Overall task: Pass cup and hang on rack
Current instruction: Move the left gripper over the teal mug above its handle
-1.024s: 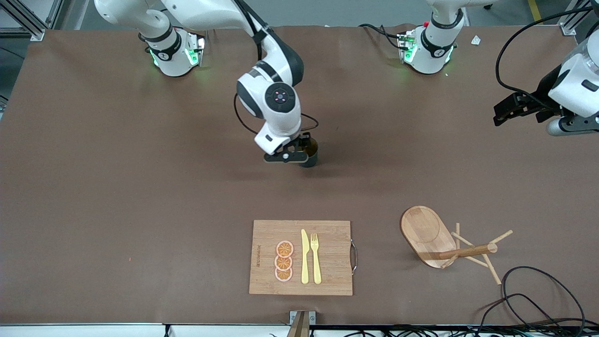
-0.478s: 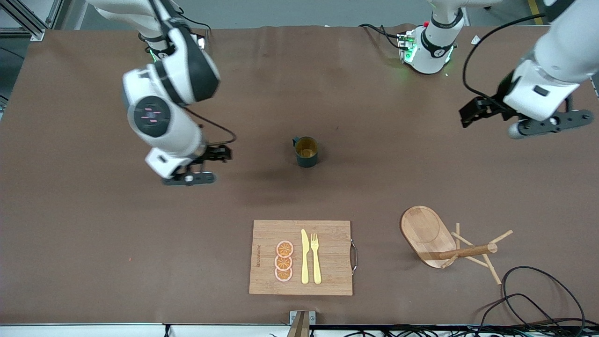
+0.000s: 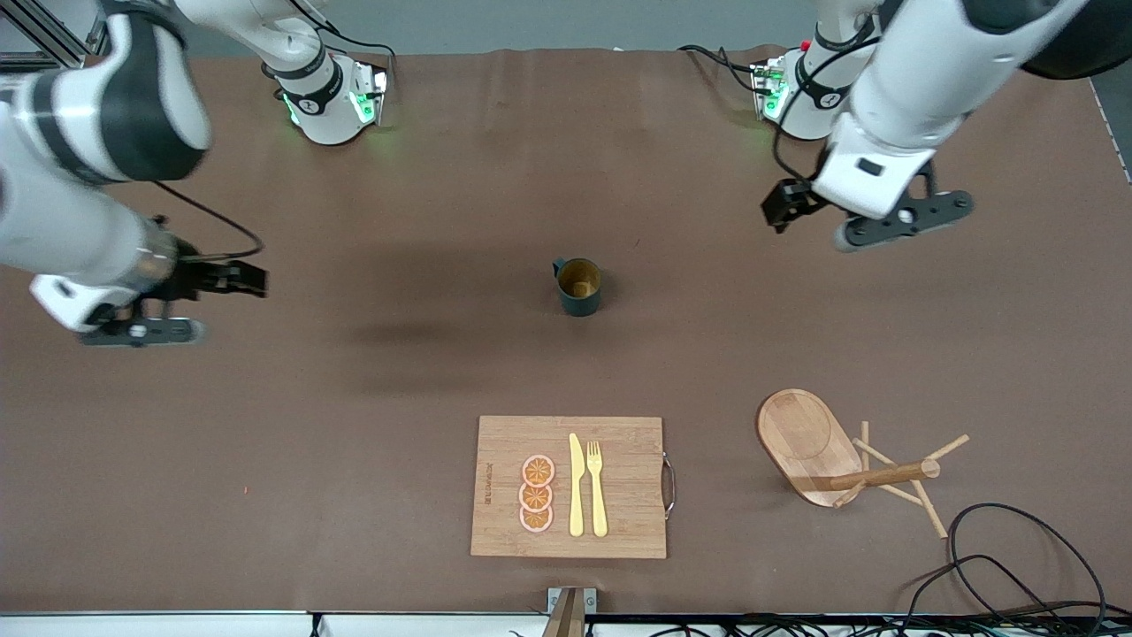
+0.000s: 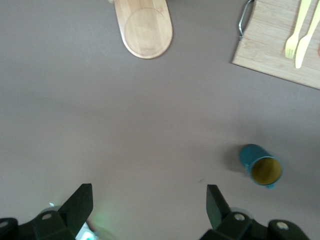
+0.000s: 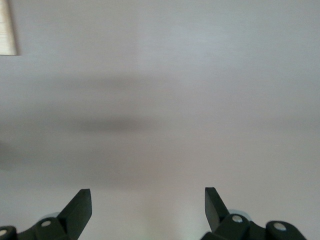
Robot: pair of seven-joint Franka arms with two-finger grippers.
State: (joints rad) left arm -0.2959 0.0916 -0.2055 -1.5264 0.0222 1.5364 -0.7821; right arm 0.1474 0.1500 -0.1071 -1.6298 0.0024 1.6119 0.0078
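From left tool point(image 4: 147, 207): cup's point(image 4: 260, 165) teal side.

From my left wrist view the rack point(image 4: 144, 31) was cut off at the picture's edge: I saw only its oval base, no post or pegs. The cutting board point(image 4: 280, 47) was clipped too, showing just a corner with its handle. My right wrist view gave me a mere sliver of that board at 10 o'clock. The cup's point(image 4: 260, 166) handle barely showed.
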